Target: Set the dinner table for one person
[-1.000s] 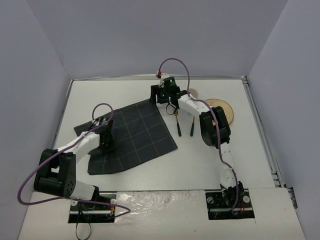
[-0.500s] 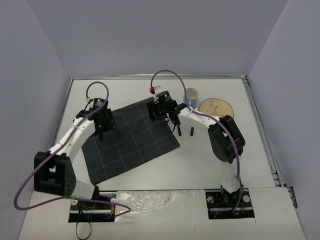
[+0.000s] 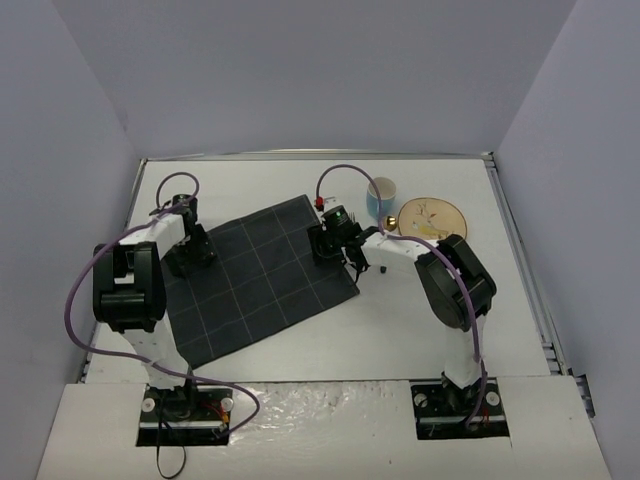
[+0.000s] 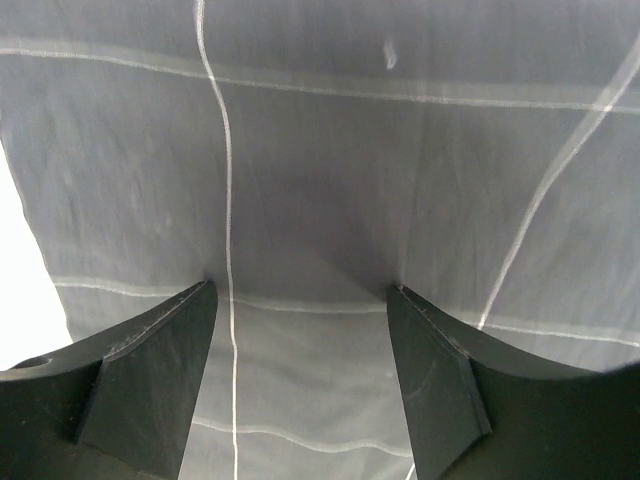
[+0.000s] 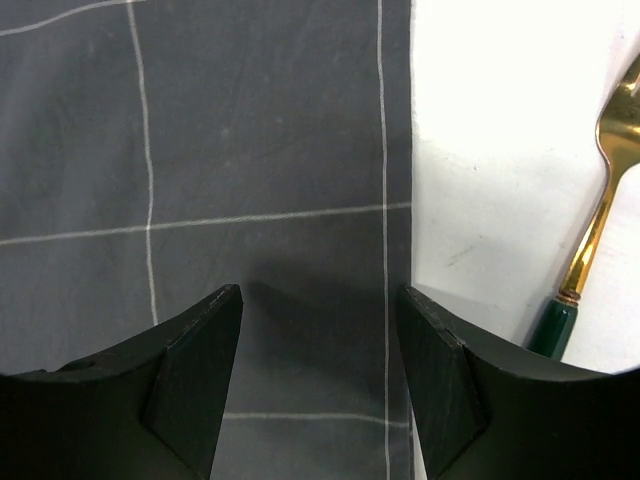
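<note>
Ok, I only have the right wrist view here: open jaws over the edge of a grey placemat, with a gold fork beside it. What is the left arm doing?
Observer: The left gripper hangs over the left part of the placemat, jaws open with nothing between them.
Operator: Any dishes out?
Observer: A round tan plate lies on the dinner table at the far right, off the placemat.
Operator: And something to drink from?
Observer: A light blue cup stands just left of the plate, beyond the placemat's far right corner.
</note>
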